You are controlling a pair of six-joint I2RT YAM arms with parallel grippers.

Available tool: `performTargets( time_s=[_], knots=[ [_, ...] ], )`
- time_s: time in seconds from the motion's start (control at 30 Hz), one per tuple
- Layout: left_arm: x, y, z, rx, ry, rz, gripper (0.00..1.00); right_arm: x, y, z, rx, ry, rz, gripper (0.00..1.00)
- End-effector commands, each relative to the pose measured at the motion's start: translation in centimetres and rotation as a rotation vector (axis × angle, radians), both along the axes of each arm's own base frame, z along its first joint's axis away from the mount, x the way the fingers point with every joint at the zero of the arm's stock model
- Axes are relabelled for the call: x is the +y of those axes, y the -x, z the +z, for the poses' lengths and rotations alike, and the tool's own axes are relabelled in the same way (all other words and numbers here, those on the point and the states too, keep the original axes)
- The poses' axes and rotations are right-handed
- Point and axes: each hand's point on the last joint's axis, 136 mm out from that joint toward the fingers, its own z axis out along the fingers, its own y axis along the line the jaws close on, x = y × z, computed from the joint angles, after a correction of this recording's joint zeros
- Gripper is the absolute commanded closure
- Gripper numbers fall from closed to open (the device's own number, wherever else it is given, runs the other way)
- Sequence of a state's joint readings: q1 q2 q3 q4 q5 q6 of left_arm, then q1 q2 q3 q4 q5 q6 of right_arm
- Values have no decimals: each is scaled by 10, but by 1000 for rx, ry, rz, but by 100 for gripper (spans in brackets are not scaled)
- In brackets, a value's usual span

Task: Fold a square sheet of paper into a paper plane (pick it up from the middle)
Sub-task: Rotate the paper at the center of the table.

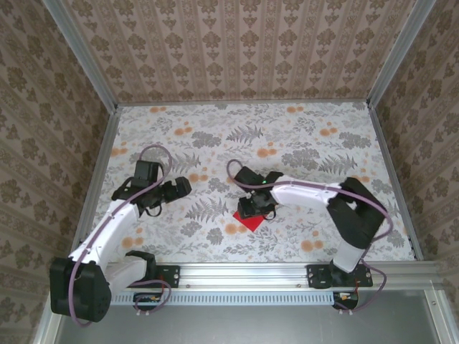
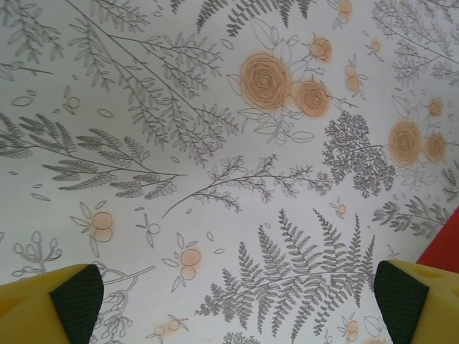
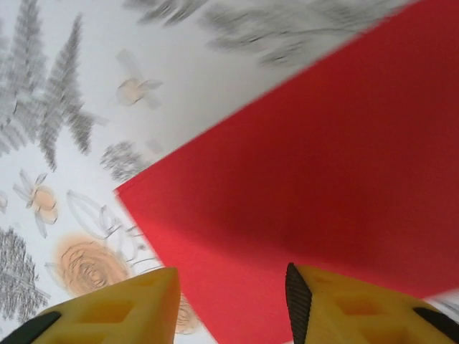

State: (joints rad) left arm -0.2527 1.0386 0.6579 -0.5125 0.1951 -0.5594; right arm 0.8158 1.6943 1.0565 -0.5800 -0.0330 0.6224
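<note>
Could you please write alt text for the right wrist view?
A red sheet of paper lies on the floral table, one corner pointing left. The right gripper sits at the bottom, its yellow fingers apart, with paper visible through the gap.

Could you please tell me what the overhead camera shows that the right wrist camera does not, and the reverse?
Overhead adds: the left gripper, open over the table well apart from the red paper, and the patterned walls. Right wrist adds: the paper's corner and straight edges up close, and the right gripper with its yellow fingers apart over the sheet. Shared: the red paper lying on the floral table at the right gripper.
</note>
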Motion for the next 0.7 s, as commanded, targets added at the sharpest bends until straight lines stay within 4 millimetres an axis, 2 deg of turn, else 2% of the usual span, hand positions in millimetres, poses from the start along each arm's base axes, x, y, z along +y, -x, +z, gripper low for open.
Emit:
performTargets(
  time_s=[0.0, 0.13, 0.33, 0.57, 0.67],
  knots=[
    [-13, 1, 0, -23, 57, -72, 0, -40, -28, 16, -145, 59, -275, 50],
    [-26, -1, 0, -17, 103, -115, 0, -71, -41, 7, -126, 85, -452, 49],
    [-40, -4, -6, 47, 166, -113, 0, -87, -66, -4, -123, 97, -546, 49],
    [-55, -7, -10, 77, 177, -148, 0, -86, -73, -28, -67, 141, -515, 49],
    [-59, -8, -13, 92, 180, -156, 0, -65, -81, -35, -56, 73, -420, 49]
  ],
)
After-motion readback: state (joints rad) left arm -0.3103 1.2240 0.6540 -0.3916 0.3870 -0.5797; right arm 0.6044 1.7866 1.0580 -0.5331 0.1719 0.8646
